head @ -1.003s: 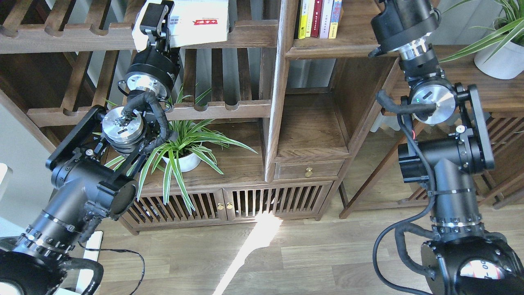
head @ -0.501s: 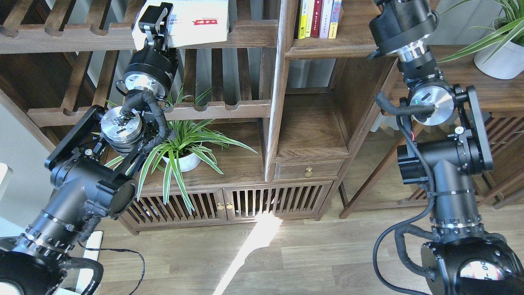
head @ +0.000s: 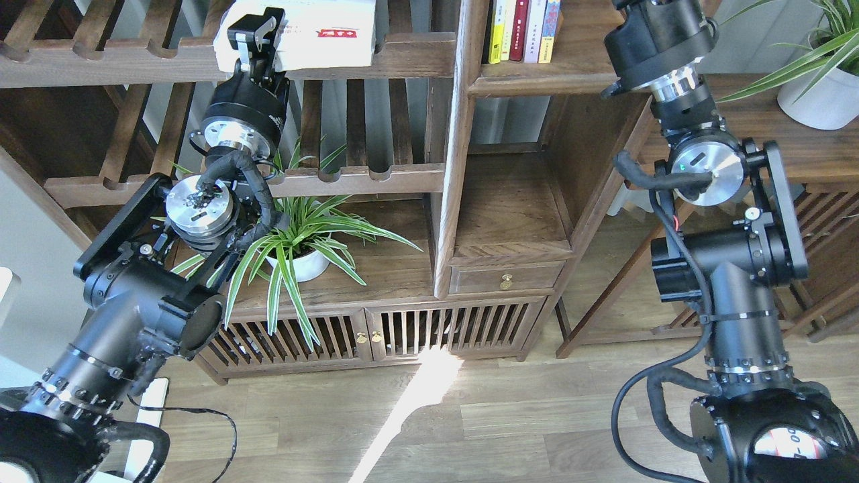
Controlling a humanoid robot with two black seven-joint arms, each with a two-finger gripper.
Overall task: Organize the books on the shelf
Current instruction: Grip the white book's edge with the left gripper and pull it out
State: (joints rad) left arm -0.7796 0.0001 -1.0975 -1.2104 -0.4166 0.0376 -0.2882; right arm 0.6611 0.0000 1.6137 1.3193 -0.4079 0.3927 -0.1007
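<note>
My left gripper (head: 258, 33) has its jaws clamped on the near-left corner of the thick white book (head: 315, 30), which lies flat on the top slatted rack (head: 416, 57). Right gripper is out of view. Step: pickup. Next, I judge: lift & carry to the shelf (head: 570, 60) w/ upright books (head: 523, 30).

A pale wood plank floor (head: 470, 416) fills the lower part of the view, crossed by a bright streak of sunlight (head: 416, 396) that runs up to the foot of a dark-brown wooden cabinet (head: 376, 329) with slatted doors and small brass knobs. Above the doors sits a small drawer (head: 507, 277) with a brass pull. On the cabinet's wide plank stands a striped-leaf plant in a white pot (head: 302, 265). Slatted racks with scalloped rails (head: 362, 178) rise behind it. At the right edge, a second plant in a white pot (head: 815, 94) stands on a lower wooden unit (head: 812, 151). A light grey wall (head: 33, 228) shows at the left.
</note>
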